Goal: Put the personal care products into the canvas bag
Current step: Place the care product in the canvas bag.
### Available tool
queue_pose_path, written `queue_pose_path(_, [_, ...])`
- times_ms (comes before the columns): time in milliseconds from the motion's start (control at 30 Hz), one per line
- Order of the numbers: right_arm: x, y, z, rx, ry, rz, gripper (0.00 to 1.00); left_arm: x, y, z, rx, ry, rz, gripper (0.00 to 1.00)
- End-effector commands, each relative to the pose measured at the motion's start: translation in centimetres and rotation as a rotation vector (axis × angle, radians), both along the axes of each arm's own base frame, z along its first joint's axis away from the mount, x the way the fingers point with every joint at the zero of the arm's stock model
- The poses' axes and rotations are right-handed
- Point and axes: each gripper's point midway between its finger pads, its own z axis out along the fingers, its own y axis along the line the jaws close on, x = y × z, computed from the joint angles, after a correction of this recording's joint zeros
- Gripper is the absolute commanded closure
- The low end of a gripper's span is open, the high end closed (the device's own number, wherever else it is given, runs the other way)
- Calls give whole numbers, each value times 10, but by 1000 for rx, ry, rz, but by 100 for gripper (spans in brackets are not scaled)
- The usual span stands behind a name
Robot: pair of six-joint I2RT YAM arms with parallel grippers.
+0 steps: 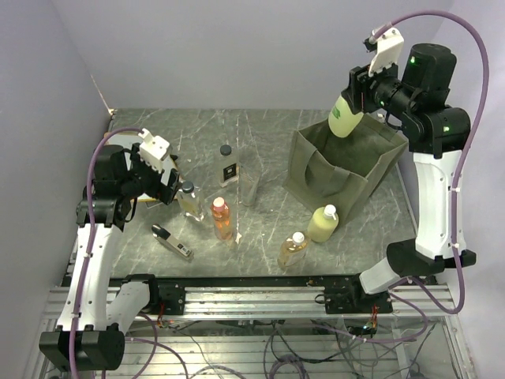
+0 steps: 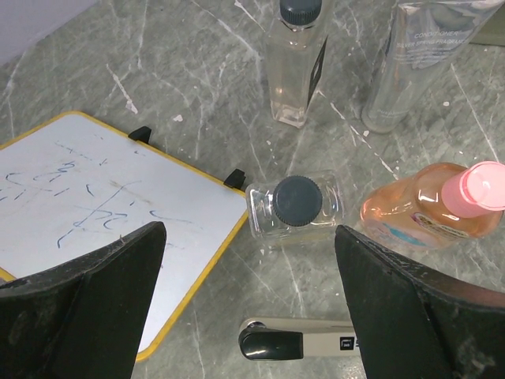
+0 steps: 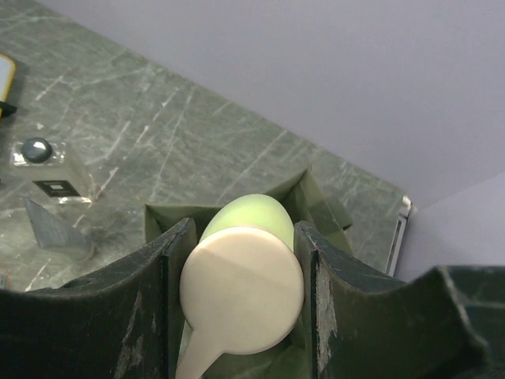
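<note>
My right gripper (image 1: 359, 96) is shut on a pale yellow-green bottle (image 1: 345, 118) with a white cap (image 3: 241, 288) and holds it above the open olive canvas bag (image 1: 339, 170). In the right wrist view the gripper (image 3: 245, 229) has the bag's rim (image 3: 316, 197) below it. My left gripper (image 1: 168, 183) is open and empty above a small clear bottle with a black cap (image 2: 293, 205). An orange bottle with a pink cap (image 2: 426, 209), a tall clear bottle (image 1: 229, 166), a translucent grey container (image 1: 251, 185), a pale yellow bottle (image 1: 322, 223) and an amber bottle (image 1: 293, 249) stand on the table.
A white board with a yellow edge (image 2: 102, 213) lies under my left gripper (image 2: 250, 230). A slim black-and-silver gadget (image 1: 172, 242) lies in front of the small clear bottle. Grey walls close the left and back sides.
</note>
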Motion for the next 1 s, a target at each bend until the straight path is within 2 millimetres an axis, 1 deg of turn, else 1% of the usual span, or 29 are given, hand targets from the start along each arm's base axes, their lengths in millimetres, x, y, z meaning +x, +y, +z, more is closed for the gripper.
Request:
queue_pose_path(0, [7, -29, 48, 57, -191, -97, 100, 3, -8, 26, 0, -75, -19, 1])
queue_pose_path(167, [22, -49, 15, 106, -110, -119, 100, 9, -10, 36, 8, -103, -24, 1])
queue_pose_path(233, [30, -58, -3, 132, -69, -129, 100, 11, -13, 38, 4, -110, -33, 1])
queue_pose_path(333, [38, -64, -25, 178, -23, -135, 100, 11, -18, 38, -11, -114, -48, 1])
queue_pose_path(467, [51, -70, -51, 234, 25, -186, 100, 5, -24, 39, -35, -131, -73, 1])
queue_pose_path(567, [61, -70, -71, 259, 78, -207, 100, 1, -24, 44, -25, -155, -83, 1])
queue_pose_path(700, [73, -74, -92, 297, 110, -253, 100, -2, -24, 47, -19, -170, -87, 1])
queue_pose_path(833, [82, -75, -111, 307, 138, -283, 100, -3, -26, 45, -23, -166, -98, 1])
queue_pose_path(967, [88, -65, -130, 269, 155, -302, 100, -6, -28, 45, -32, -168, -109, 1])
